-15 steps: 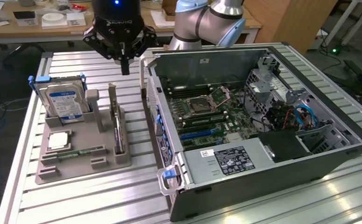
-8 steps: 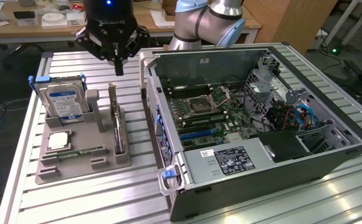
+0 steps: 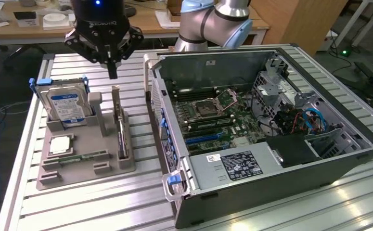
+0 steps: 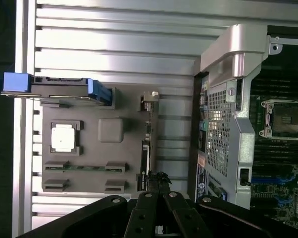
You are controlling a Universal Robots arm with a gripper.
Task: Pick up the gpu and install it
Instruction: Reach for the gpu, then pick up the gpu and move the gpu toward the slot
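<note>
- hand [image 3: 112,72]: fingers drawn together to one tip, holding nothing; hangs over the grey holder [image 3: 83,166] on the worktop [image 3: 77,207]; its upper body is cut off by the frame edge.
- gpu [image 3: 118,126]: upright on edge in the holder's slot, just below the hand and apart from it; seen edge-on, faces hard to make out, lower edge hidden in the slot.
- open computer case [image 3: 340,159]: beside the holder.

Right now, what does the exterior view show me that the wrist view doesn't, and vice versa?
Exterior view: the arm, the blue label on the hard drive, the power supply, blue cables, and the gap between the hand and the gpu below it. Wrist view: a straight-down look along the gpu's top edge, hand near one end. Both: gray holder, hard drive, processor chip, motherboard socket.
</note>
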